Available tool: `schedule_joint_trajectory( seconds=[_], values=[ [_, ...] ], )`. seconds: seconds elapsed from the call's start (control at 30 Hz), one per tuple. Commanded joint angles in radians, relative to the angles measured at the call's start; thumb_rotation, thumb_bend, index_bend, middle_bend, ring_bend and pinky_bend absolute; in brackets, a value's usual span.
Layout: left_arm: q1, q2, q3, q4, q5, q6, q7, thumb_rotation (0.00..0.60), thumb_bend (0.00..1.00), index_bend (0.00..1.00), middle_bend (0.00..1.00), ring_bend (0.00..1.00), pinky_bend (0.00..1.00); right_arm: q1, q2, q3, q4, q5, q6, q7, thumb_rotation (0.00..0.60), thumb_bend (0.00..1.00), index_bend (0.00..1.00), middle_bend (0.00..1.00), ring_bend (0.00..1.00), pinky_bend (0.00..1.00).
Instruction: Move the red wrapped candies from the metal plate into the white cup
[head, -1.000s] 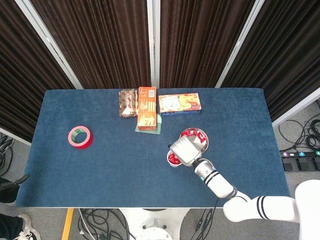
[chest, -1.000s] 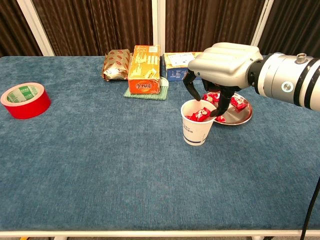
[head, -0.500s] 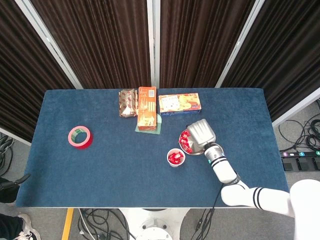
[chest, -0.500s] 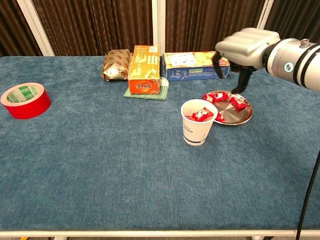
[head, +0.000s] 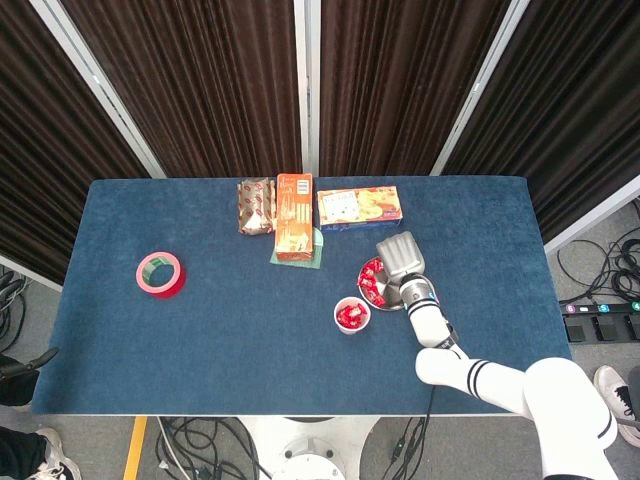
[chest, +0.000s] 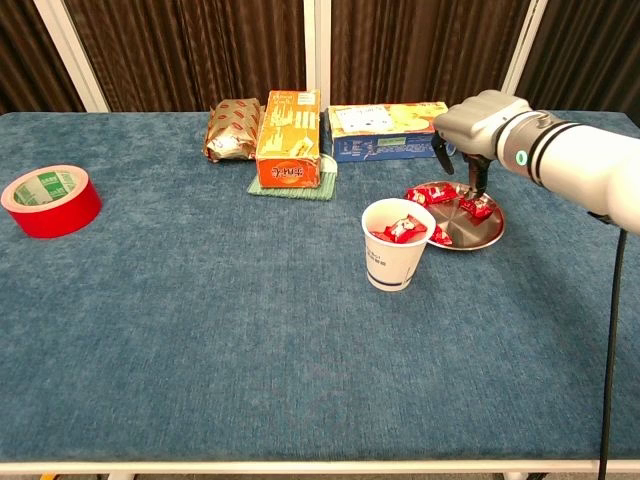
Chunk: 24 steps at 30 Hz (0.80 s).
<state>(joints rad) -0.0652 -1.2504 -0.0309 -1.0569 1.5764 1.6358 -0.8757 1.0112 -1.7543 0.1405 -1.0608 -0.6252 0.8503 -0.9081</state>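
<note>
The white cup (chest: 396, 258) (head: 351, 316) stands on the blue table with red wrapped candies (chest: 400, 231) inside it. Just right of it and slightly further back lies the metal plate (chest: 482, 238) (head: 385, 300), and up to three red candies (chest: 475, 208) lie on the plate. My right hand (chest: 468, 135) (head: 399, 254) hovers over the plate's far side, fingers (chest: 478, 178) apart and pointing down. One fingertip is right above a candy, and the hand holds nothing. My left hand is just in sight at the left edge of the head view.
Along the back stand a brown packet (chest: 232, 128), an orange box (chest: 289, 138) on a green cloth (chest: 295, 188), and a flat biscuit box (chest: 385, 130) right behind the plate. A red tape roll (chest: 50, 200) lies far left.
My right hand left a candy in the cup, rose, swung right and back to the plate, and now has dropped lower over the candies.
</note>
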Motion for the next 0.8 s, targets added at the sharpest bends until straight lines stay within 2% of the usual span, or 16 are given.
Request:
schedule_joint_trajectory(
  seconds=[0.03,0.6,0.8],
  values=[
    [-0.001,0.0,-0.002,0.002,-0.001,0.001,-0.003,0.582,0.12,0.13,0.08,0.03,0.11,0.013,-0.031,0.005,0.043,0.013,-0.022,-0.007,0.6,0.1,0.49,1.0,1.0,1.0],
    [-0.001,-0.013,-0.001,0.035,-0.01,-0.018,-0.024,0.581,0.13,0.13,0.08,0.03,0.11,0.037,-0.088,0.026,0.169,0.049,-0.105,-0.01,0.6,0.1,0.49,1.0,1.0,1.0],
    [-0.003,-0.017,-0.001,0.042,-0.011,-0.021,-0.029,0.579,0.12,0.13,0.08,0.03,0.11,0.04,-0.095,0.024,0.183,0.068,-0.122,-0.024,0.6,0.1,0.48,1.0,1.0,1.0]
  ],
)
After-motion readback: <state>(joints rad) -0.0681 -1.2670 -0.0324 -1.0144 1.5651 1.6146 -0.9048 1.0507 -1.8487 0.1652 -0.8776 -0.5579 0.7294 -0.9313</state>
